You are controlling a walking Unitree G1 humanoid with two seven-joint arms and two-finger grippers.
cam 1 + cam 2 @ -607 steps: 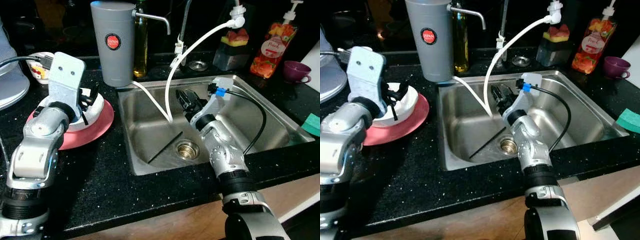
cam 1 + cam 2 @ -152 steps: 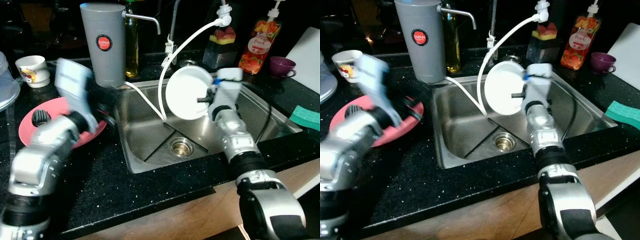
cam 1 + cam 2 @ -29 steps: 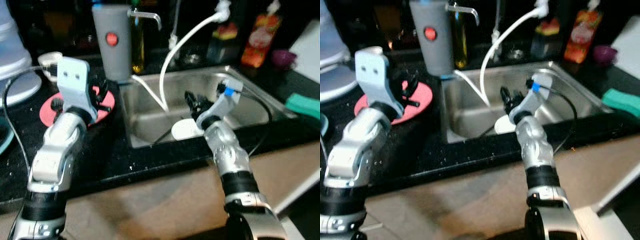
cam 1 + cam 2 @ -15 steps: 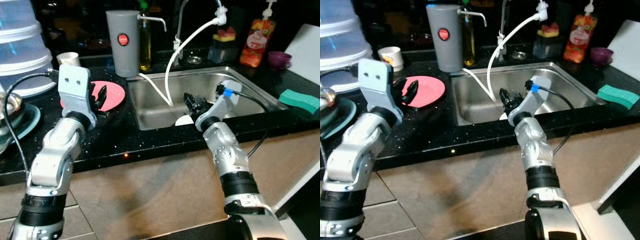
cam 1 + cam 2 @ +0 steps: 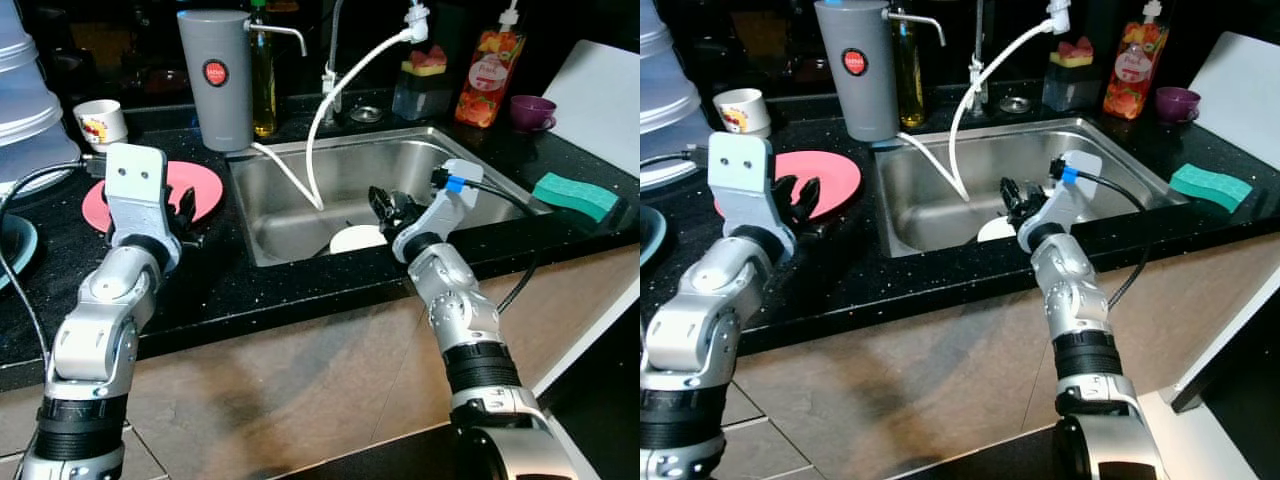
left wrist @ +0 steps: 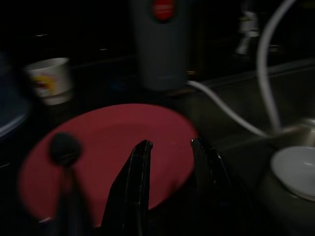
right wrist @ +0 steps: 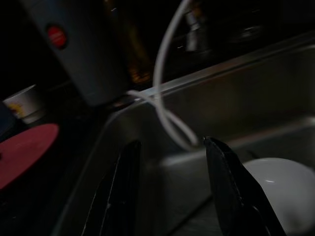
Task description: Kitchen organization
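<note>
A white dish [image 5: 355, 239] lies upside down on the floor of the steel sink [image 5: 285, 205]. My right gripper [image 5: 385, 203] hangs open just above the dish, empty; the right wrist view has the dish [image 7: 275, 189] beyond one finger. A red plate [image 5: 205, 185] rests on the black counter left of the sink, with a dark spoon-like thing [image 6: 64, 147] on it. My left gripper [image 5: 185, 207] hovers open over the plate's near edge, and its fingers [image 6: 140, 167] hold nothing.
A grey water canister [image 5: 215, 75] and an oil bottle stand behind the sink; a white hose [image 5: 335, 100] loops into it. A small cup [image 5: 100, 120] sits far left. A green sponge [image 5: 575, 193], purple cup [image 5: 530, 108] and soap bottle [image 5: 487, 60] are on the right.
The whole view has shifted a little as the camera moved. Both grippers have moved too, the left over the red plate and the right over the dish in the sink.
</note>
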